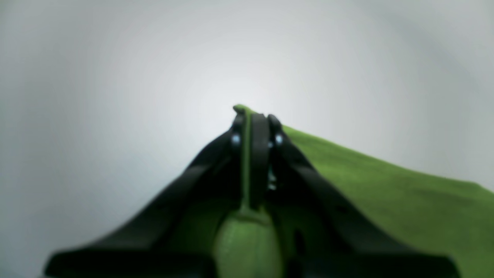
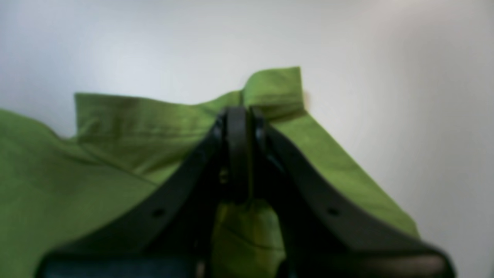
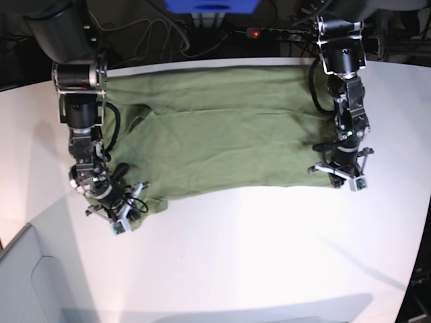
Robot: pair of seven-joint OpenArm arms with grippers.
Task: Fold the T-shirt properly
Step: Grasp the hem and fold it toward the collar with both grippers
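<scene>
The green T-shirt [image 3: 222, 128] lies spread across the far half of the white table [image 3: 256, 256]. Its near edge runs roughly straight between the two arms. My left gripper [image 3: 338, 176], on the right of the base view, is shut on the shirt's near right corner; in the left wrist view the jaws [image 1: 254, 123] pinch green cloth [image 1: 386, 193]. My right gripper [image 3: 128, 214], on the left of the base view, is shut on the shirt's near left corner; in the right wrist view the jaws [image 2: 239, 114] clamp a folded hem [image 2: 274, 88].
Cables and a power strip [image 3: 269, 32] lie beyond the table's far edge. A blue box [image 3: 212, 5] stands at the back. A grey panel [image 3: 27, 282] is at the near left corner. Bare white table lies in front of the shirt.
</scene>
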